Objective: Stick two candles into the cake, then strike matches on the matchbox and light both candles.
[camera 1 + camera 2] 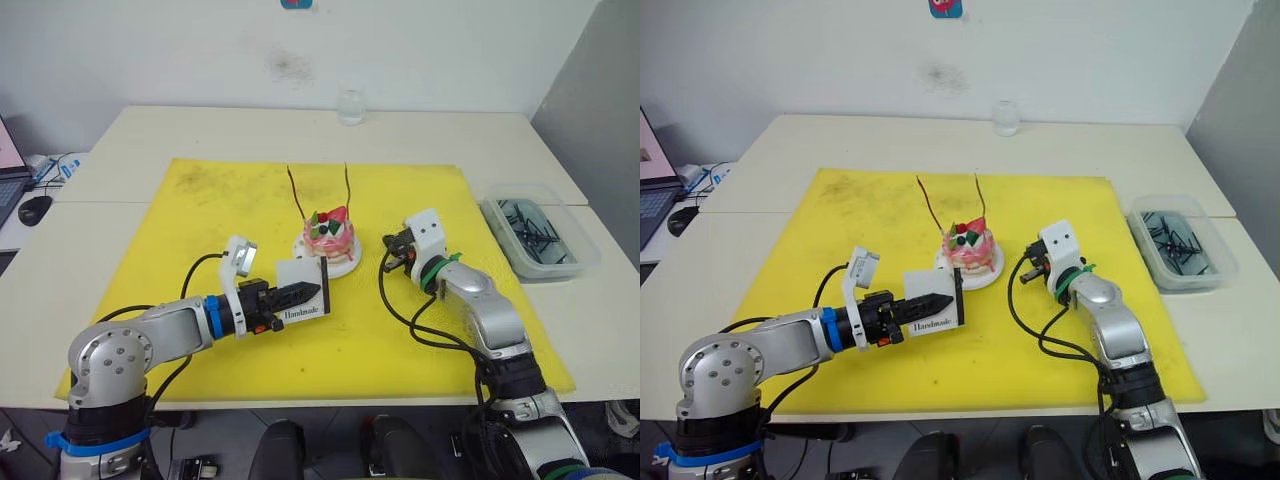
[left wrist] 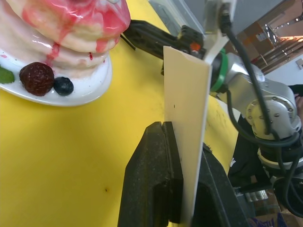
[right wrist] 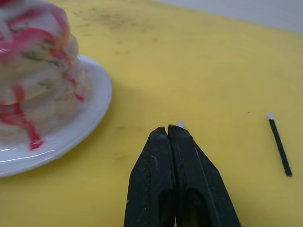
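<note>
The pink cake (image 1: 332,236) sits on its white plate (image 1: 346,267) mid-mat, with two thin candles (image 1: 296,196) (image 1: 348,188) standing up out of it. My left gripper (image 1: 302,296) is shut on the white matchbox (image 1: 300,284), held on edge just left of and in front of the plate; the box (image 2: 187,118) shows edge-on between the fingers (image 2: 151,179). To the right of the cake, my right gripper (image 3: 168,128) is low over the mat and shut on nothing; the pale tip (image 3: 180,124) of a match on the mat shows past the fingertips. Another dark match (image 3: 280,146) lies loose on the mat.
A yellow mat (image 1: 200,220) covers the table. A clear bin (image 1: 538,235) of dark sticks stands at the right edge. A glass (image 1: 350,105) is at the back centre. A mouse (image 1: 35,208) and a laptop edge are at the far left.
</note>
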### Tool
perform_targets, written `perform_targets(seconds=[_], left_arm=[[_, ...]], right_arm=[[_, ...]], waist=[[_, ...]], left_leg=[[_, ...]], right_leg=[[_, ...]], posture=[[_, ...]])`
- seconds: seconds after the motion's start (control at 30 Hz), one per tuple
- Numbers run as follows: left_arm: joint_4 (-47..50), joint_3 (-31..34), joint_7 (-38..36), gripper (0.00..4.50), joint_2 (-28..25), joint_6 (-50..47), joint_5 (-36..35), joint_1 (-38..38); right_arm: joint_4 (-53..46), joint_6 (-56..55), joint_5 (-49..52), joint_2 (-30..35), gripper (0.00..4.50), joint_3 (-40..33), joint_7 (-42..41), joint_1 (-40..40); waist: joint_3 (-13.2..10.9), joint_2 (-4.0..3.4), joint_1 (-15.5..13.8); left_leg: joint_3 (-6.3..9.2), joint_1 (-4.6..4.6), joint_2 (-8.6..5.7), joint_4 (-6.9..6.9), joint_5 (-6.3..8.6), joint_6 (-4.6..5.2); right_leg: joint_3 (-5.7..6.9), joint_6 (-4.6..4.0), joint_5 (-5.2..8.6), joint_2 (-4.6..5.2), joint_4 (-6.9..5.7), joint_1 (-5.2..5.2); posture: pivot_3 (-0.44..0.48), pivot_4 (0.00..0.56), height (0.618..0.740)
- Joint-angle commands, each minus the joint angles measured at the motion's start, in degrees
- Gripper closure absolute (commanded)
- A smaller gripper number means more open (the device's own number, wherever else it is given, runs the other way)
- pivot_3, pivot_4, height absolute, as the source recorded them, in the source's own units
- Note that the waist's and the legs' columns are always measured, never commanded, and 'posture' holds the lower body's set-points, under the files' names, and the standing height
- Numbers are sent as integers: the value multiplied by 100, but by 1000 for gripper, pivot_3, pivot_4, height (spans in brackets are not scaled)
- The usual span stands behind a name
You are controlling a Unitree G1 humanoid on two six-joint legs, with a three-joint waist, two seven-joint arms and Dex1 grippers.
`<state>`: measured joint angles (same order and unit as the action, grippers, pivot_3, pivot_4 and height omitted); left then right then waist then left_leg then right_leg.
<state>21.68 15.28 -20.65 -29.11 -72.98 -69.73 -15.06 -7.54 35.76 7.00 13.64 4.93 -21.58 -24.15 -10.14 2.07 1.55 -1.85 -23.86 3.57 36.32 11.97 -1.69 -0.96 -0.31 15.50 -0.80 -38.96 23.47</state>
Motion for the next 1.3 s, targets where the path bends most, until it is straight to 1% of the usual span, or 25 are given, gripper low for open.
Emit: perform_targets(seconds=[0.03, 0.17, 0.2, 0.27, 0.33, 0.37, 0.43, 0.6, 0.73, 0.83, 0.87, 0.93, 1.0, 1.2, 1.3], left_arm=[[49, -14, -22, 4500, -37, 111, -133, -26], [9, -61, -48, 4500, -43, 117, -105, -58], [-6, -75, -59, 4500, -46, 122, -91, -69], [-36, -103, -80, 4500, -53, 134, -67, -100], [-65, -126, -92, 4500, -59, 148, -50, -125], [-74, -136, -93, 4500, -61, 155, -47, -133], [-77, -152, -87, 4500, -68, 169, -58, -137], [-45, -161, -74, 4500, -93, 208, -83, -108], [-30, -152, -48, 4500, -97, 226, -99, -88], [-29, -154, -42, 4500, -97, 230, -101, -82], [-29, -154, -42, 4500, -97, 230, -102, -83], [-23, -161, -38, 4500, -87, 235, -102, -82], [-25, -166, -38, 4500, -82, 238, -101, -87], [-23, -194, -27, 4500, -72, 256, -102, -89], [-21, -206, -26, 4500, -81, 276, -109, -75]], right_arm=[[-728, 154, 192, 85, 4471, -214, -11, 198], [-812, -19, 241, 49, 4471, -186, -35, 270], [-771, -74, 220, 43, 4305, -170, -30, 247], [-534, -189, 169, 27, 3884, -118, -47, 122], [-135, -362, 54, 33, 3181, -36, -71, -53], [54, -452, 6, 45, 2897, 6, -101, -123], [479, -640, -72, 57, 2149, 78, -161, -269], [1332, -1188, -235, 8, 2149, 101, -150, -527], [1745, -1464, -246, -77, 2149, 1, -61, -633], [1921, -1505, -271, -124, 2757, -9, -17, -668], [1945, -1474, -289, -132, 3072, -3, 8, -668], [1941, -1365, -337, -116, 3854, 45, 23, -650], [1895, -1295, -377, -111, 4470, 73, 41, -630], [1708, -1180, -372, -152, 4470, 69, 55, -564], [1457, -1104, -233, -198, 4470, 6, 6, -545]], waist=[[0, 0, 2], [0, 0, 22], [0, 0, 25], [0, 0, 24], [0, 0, 26], [0, 0, 25], [0, 0, 21], [0, 0, 18], [0, 0, 19], [0, 0, 18], [0, 0, 18], [0, 0, 18], [0, 0, 18], [0, 0, 17], [0, 0, 17]], left_leg=[[-1, 0, 0, 0, 0, 0], [-2, 3, -1, 0, 0, 0], [-2, 5, -1, 0, 0, 0], [0, 6, -2, 0, 0, 0], [-1, 5, -3, 0, 0, 0], [-1, 5, -3, 0, 0, 0], [-1, 4, -3, 0, 0, 0], [-3, -3, -2, -1, 0, 0], [-3, -2, -2, -1, 0, 0], [-2, -1, -2, -1, 0, 0], [-1, -1, -1, -1, 0, 0], [-2, -1, 0, -1, 0, 0], [-2, -1, -1, -1, 0, 0], [-2, 0, -2, -1, 0, 0], [-2, 0, -1, -1, 0, 0]], right_leg=[[-1, 0, 0, 0, 0, 0], [-2, 0, 0, 0, -1, 0], [-3, 0, 0, 0, -2, 0], [0, -1, 0, -3, -3, 0], [0, -1, -1, -5, -3, 1], [-1, -1, 0, -6, -3, 0], [0, -1, 0, -6, -2, 1], [-4, -1, 0, -4, 2, 3], [-4, -1, 0, -4, 1, 4], [-3, -1, 0, -4, -1, 4], [-2, -1, 0, -4, -1, 4], [-2, -1, 0, -4, -1, 3], [-3, -1, 0, -2, -1, 3], [-2, -1, 0, -1, -1, 2], [-2, -1, 0, -1, -1, 2]], posture=[[0, 150, 740], [0, 150, 740], [0, 150, 740], [0, 150, 740], [0, 150, 740], [0, 150, 740], [0, 150, 740], [0, 150, 740], [0, 150, 740], [0, 150, 740], [0, 150, 740], [0, 150, 740], [0, 150, 740], [0, 150, 740], [0, 150, 740]])
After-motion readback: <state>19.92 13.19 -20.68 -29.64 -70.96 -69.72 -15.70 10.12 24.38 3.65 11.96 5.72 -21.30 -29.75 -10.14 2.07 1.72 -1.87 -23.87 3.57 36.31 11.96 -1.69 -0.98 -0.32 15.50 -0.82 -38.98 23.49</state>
